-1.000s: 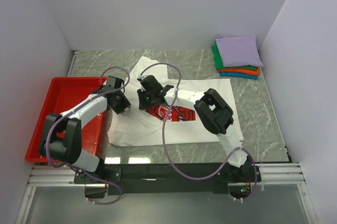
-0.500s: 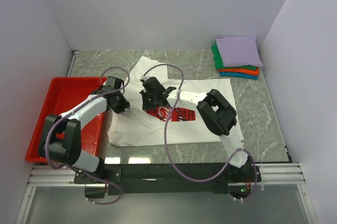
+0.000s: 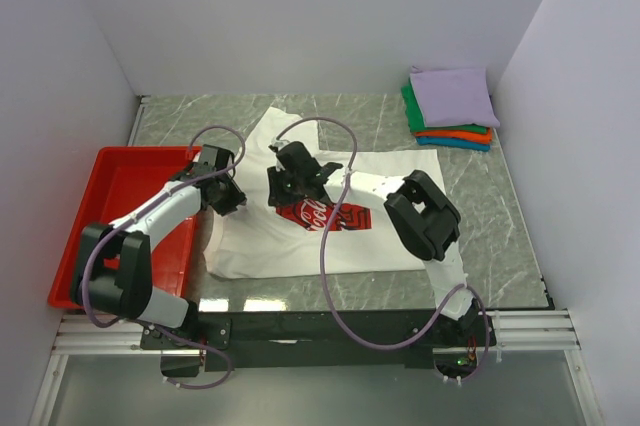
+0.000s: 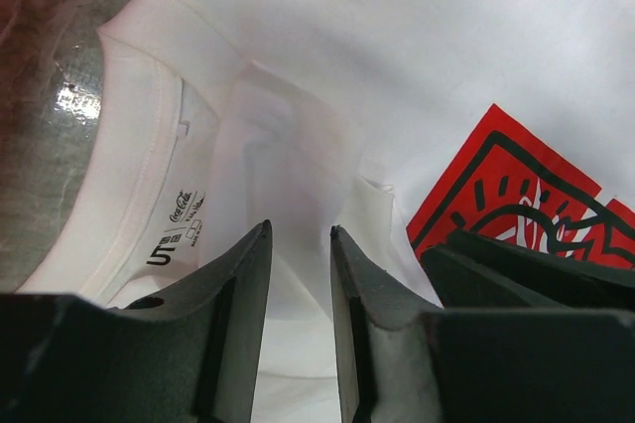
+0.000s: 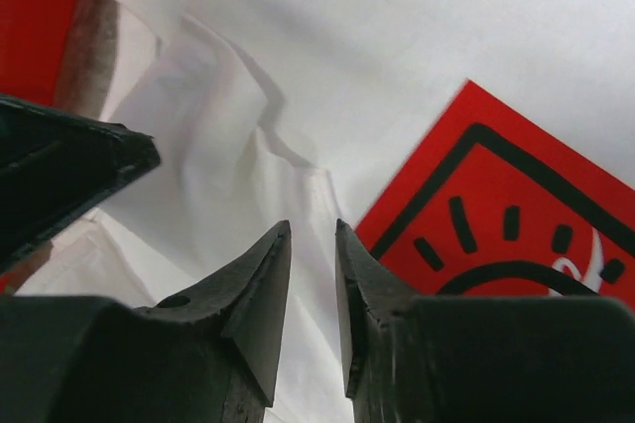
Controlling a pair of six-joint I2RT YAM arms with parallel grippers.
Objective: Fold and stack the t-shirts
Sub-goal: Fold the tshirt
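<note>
The large white t-shirt (image 3: 300,246) lies spread on the table, its red square chest print (image 3: 335,216) facing up. My left gripper (image 3: 232,201) is low over the shirt's left part near the collar (image 4: 139,145), jaws a little apart (image 4: 298,229), with a ridge of white cloth running between them. My right gripper (image 3: 283,191) sits just right of it at the print's edge (image 5: 516,205), jaws narrowly apart (image 5: 313,224) over a cloth crease. The lavender tee (image 3: 452,94) tops a folded stack with green (image 3: 411,106), orange (image 3: 455,132) and teal (image 3: 455,143) ones at the back right.
A red plastic tray (image 3: 120,196) stands at the left, close to the shirt's left edge. Grey marble table (image 3: 500,216) shows to the right of the shirt. White walls close in the back and both sides.
My right arm has shifted slightly right and back, uncovering more of the red print. The left gripper has hardly moved.
</note>
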